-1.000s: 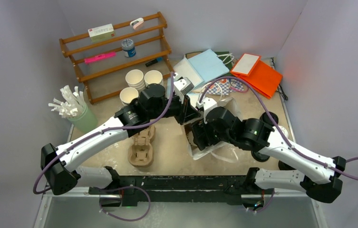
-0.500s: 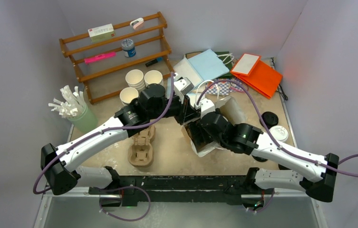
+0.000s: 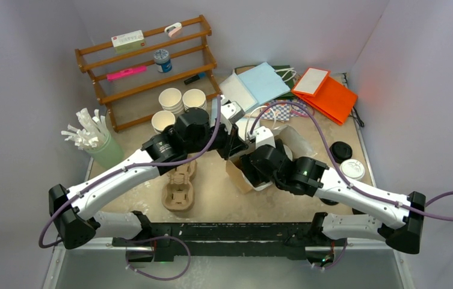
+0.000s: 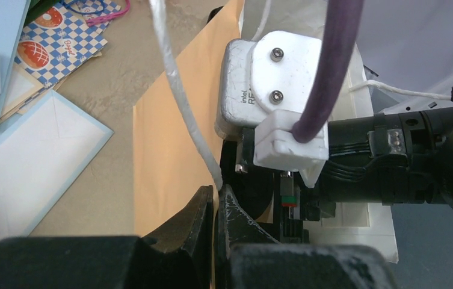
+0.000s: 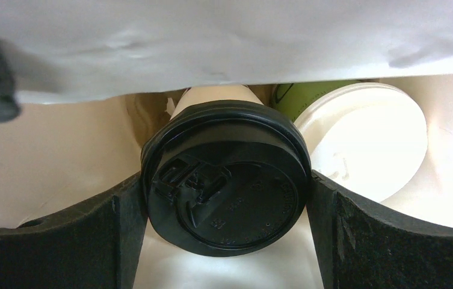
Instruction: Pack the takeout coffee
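Over the last second the right arm has moved only a little, and its end effector [image 5: 227, 198] is now inside the paper bag [image 3: 236, 176], spread wide around the black-lidded cup [image 5: 224, 180] — so I'd say this coffee is nearly packed. A white-lidded cup [image 5: 362, 138] sits just beside it. The left end effector [image 4: 216, 205] is pinched tight on the bag's rim by the handle cord [image 4: 181, 102]. The bag's top wall sags low over both cups — tight fit. The loose white lid [image 3: 352, 169] and pulp tray [image 3: 180, 188] sit well off to the sides.
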You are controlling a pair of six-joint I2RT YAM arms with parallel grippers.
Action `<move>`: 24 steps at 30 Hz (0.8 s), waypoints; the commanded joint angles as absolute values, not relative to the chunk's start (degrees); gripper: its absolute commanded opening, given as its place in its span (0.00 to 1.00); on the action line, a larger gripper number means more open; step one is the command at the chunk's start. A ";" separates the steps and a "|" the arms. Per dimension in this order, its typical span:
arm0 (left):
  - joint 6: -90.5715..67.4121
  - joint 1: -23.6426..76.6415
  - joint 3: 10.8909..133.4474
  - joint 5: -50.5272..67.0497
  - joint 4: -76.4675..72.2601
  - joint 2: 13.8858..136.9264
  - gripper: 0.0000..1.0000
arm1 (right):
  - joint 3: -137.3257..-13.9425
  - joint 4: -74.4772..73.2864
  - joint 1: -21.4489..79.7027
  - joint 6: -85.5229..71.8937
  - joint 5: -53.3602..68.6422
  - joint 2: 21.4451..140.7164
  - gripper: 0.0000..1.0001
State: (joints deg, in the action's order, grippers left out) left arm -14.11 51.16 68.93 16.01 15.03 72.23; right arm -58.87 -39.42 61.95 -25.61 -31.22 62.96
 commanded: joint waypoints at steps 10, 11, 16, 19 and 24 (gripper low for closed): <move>-15.41 49.51 69.99 16.89 14.22 68.31 0.00 | -60.17 -35.56 62.40 -25.18 -22.90 63.33 0.55; -16.21 48.67 69.36 17.37 13.86 68.07 0.00 | -60.08 -35.40 62.36 -25.10 -22.74 62.85 0.55; -17.74 46.88 67.79 17.36 13.65 66.88 0.00 | -58.78 -35.28 62.42 -24.90 -21.26 60.31 0.54; -18.69 45.86 67.09 18.17 12.99 66.47 0.00 | -57.66 -35.28 62.49 -25.09 -20.24 59.59 0.54; -18.33 45.75 67.51 16.39 11.77 65.06 0.00 | -57.73 -35.42 62.71 -24.70 -19.35 61.83 0.54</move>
